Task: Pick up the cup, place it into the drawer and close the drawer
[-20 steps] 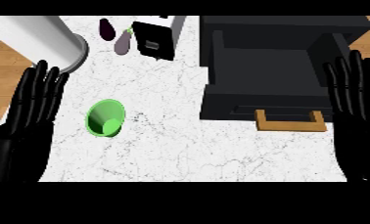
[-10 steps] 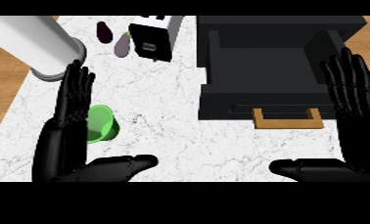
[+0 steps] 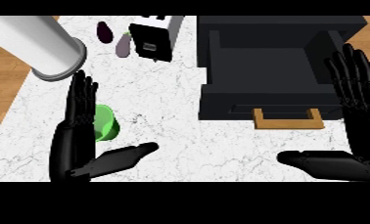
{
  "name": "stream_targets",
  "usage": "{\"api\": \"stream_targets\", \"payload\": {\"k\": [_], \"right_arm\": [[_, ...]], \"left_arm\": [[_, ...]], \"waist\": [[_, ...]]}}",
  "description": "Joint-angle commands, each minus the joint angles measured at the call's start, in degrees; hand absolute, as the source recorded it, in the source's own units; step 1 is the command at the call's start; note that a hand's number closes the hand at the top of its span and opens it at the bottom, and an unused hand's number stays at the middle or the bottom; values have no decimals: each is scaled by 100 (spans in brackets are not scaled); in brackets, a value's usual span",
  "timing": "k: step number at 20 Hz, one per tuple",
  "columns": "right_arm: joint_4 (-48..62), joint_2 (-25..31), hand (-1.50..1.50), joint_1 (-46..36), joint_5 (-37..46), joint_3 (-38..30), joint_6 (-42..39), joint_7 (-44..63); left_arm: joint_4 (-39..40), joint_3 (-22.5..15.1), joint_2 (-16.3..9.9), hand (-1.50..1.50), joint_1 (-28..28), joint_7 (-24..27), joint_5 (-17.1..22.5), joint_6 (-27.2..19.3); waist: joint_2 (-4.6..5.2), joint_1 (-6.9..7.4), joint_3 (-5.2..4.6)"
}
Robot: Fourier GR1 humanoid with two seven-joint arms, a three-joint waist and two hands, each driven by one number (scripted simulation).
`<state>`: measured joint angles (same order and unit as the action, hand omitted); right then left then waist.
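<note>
Standing open at lower left of the frame, the left robot hand (image 3: 78, 120) partly hid the green cup (image 3: 106, 123) just right of its fingers; the right robot hand (image 3: 352, 96), also open, was well apart beside the open drawer (image 3: 267, 66).

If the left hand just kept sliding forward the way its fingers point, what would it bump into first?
Probably the big white cylinder. The left hand is open, fingers pointing up the counter, and the cylinder's grey end lies just beyond the fingertips. The green cup sits beside the fingers, not ahead. Height is hard to judge.
</note>
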<state>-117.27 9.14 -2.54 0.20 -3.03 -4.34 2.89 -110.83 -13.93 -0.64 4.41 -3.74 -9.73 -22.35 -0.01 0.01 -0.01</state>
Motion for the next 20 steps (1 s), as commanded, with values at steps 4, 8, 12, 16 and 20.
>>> {"api": "stream_targets", "payload": {"k": [4, 8, 12, 16, 20], "right_arm": [[340, -153, -150, 236, 190, 63, -113, -610], [-28, -189, -150, 18, 302, 172, 37, 11], [561, 137, -150, -217, -199, -473, -305, -379], [166, -131, -150, -41, 277, 10, -86, -134], [447, -186, -150, -115, 252, -27, -120, -324]], "left_arm": [[100, 276, -58, -150, 363, 123, -230, -231], [981, 451, 60, -150, 564, 934, -37, -478], [1311, 1081, -214, -150, 771, 1343, 418, -80], [2051, 1523, -246, -150, 493, 1563, 616, -55], [3108, 1926, -302, -150, 266, 2329, 982, 240]], "waist": [[-1, 10, 2], [0, 2, -2], [4, 14, 0], [1, -2, -1], [6, -3, -2]]}}
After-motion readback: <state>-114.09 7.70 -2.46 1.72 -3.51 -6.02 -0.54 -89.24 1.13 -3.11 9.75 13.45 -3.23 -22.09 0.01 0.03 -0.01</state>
